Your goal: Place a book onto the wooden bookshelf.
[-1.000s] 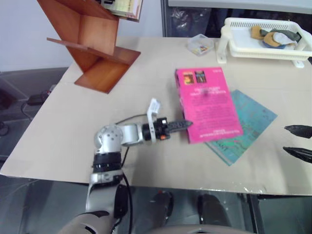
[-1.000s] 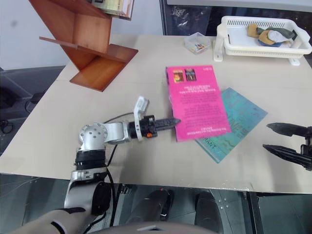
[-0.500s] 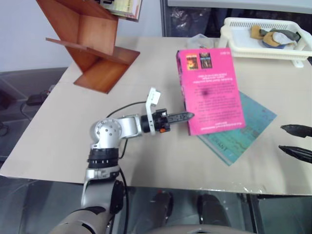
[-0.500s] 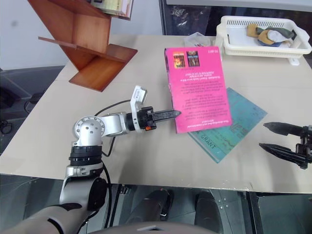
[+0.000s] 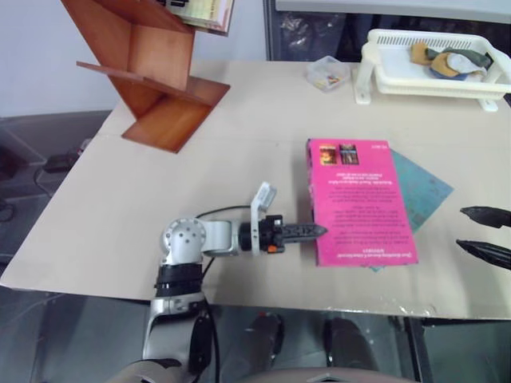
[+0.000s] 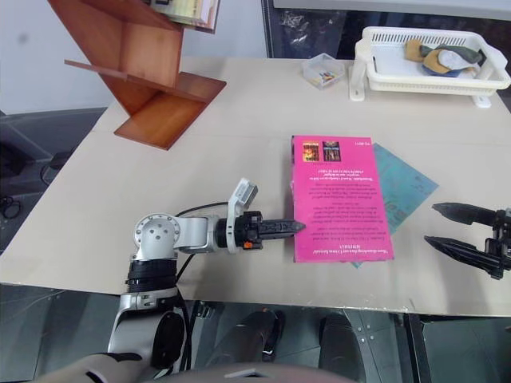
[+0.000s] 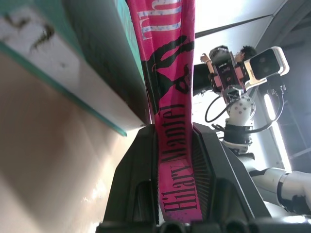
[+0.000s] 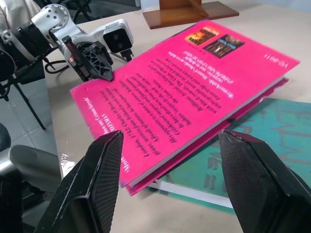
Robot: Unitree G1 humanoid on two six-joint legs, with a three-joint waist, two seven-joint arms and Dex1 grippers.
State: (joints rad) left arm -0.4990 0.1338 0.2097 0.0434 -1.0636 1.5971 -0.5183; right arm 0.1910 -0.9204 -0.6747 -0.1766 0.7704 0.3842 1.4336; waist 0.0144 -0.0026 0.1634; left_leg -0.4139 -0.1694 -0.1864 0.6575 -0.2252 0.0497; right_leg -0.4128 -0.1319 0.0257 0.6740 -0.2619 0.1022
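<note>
A: What is the biggest thing here?

B: The counter (image 5: pixel 120 207). It is wide and pale tan. Everything else sits on it.

A: And the next biggest?

B: The wooden bookshelf (image 5: pixel 148 72). It is red-brown, made of slanted boards in a zigzag. It stands at the far left corner of the counter, well apart from the books.

A: What is that white thing?

B: A white basket tray (image 5: pixel 435 60) at the far right corner, with some bits of cloth in it. Just beside it is a small clear box (image 5: pixel 328 73) with little colored things inside.

A: Where is the pink book?

B: The pink book (image 5: pixel 357 199) is near the front edge of the counter, toward the right. It lies on top of a teal book (image 5: pixel 419 185), which peeks out from its right side. From the right wrist view, the pink book's far end sits a bit higher than the teal one.

A: Who has hold of it?

B: The left pincer (image 5: pixel 317 230). It points sideways and is closed tight on the left edge of the pink book. In the left wrist view the pink cover sits squeezed between the two black fingers (image 7: pixel 136 179).

A: And the other one?

B: The right pincer (image 6: pixel 455 227) is at the right edge, just off the books. Its fingers are spread wide and hold nothing.
</note>
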